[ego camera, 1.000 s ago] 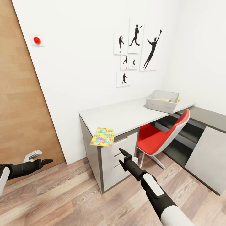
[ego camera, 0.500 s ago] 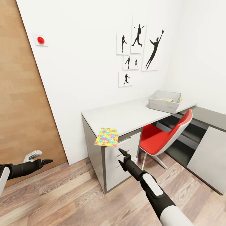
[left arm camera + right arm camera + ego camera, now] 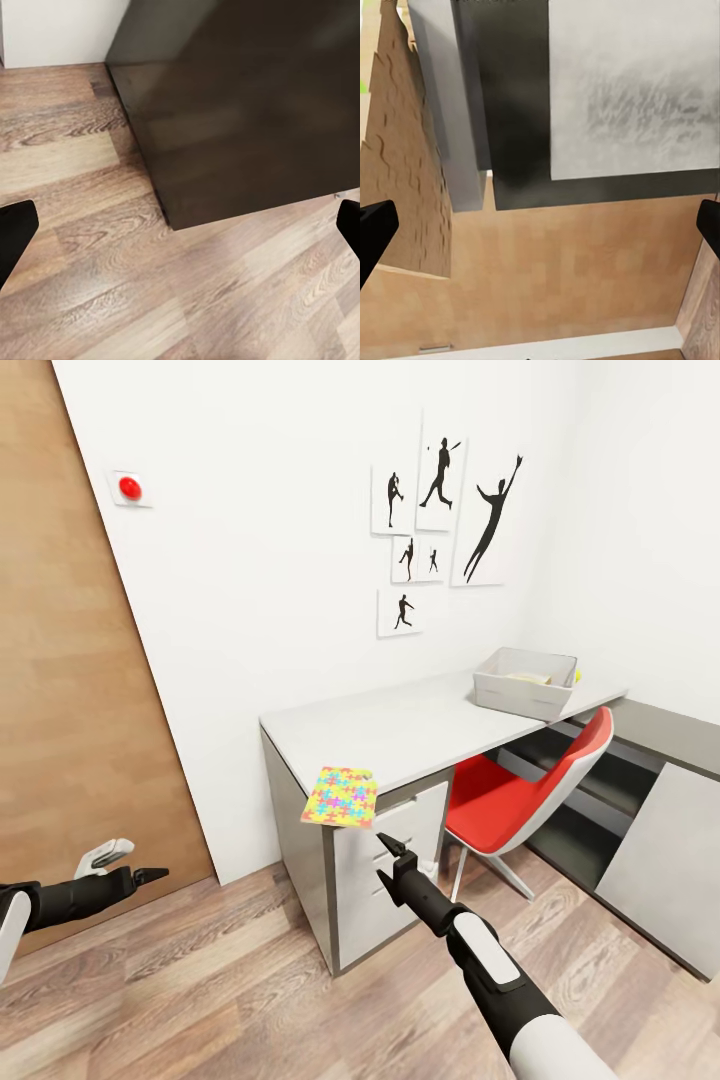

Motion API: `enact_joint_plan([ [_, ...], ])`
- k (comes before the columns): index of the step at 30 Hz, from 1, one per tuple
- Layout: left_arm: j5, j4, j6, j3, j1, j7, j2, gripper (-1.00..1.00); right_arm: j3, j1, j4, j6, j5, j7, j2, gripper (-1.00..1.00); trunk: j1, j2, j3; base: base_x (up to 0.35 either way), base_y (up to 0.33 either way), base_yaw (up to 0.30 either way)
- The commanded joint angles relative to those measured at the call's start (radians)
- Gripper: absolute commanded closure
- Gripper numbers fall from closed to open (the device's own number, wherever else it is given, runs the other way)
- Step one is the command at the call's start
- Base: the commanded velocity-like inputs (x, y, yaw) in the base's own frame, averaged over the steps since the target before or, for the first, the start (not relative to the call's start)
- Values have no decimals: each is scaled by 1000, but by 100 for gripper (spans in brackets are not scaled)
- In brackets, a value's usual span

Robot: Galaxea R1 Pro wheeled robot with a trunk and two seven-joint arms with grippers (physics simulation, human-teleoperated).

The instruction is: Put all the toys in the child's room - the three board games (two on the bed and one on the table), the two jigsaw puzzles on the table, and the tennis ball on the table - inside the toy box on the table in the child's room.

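Observation:
A jigsaw puzzle (image 3: 341,797) in yellow, green, pink and blue lies on the near corner of the white-topped table (image 3: 400,725), overhanging its edge. The light-grey toy box (image 3: 525,682) stands at the table's far end with a flat yellowish thing inside. The tennis ball (image 3: 578,676) peeks out just behind it. My right gripper (image 3: 392,851) is open, low in front of the drawers, a little below the puzzle. In the right wrist view a tan piece with a jigsaw-cut edge (image 3: 405,150) lies ahead. My left gripper (image 3: 135,868) is open, far left, near the wooden door.
A red chair (image 3: 510,800) is tucked under the table. A low cabinet with a dark grey top (image 3: 660,730) runs along the right wall. A wooden door (image 3: 70,660) fills the left. Wood floor (image 3: 112,262) and a dark block (image 3: 240,112) show below the left gripper.
The whole view shifted a little between the oldest frame and half a second ago, so the camera moved. Since then nothing has changed, and both arms hold their pose.

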Motion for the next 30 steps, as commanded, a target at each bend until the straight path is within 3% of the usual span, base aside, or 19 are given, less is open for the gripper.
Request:
enact_joint_plan([
  [1,1,0,6,1,-1,-3,0,-100,0,-1,1,3,-6,1,0,-100,0,0,-1,0,0,0],
  [25,2,0,5,4,-1,-5,0,-100,-1,18,3,7,-13,17,-23,-100,0,0,-1,0,0,0],
  [30,1,0,6,3,-1,-5,0,-100,0,24,3,7,-15,17,-30,-100,-19,35,15,0,0,0],
])
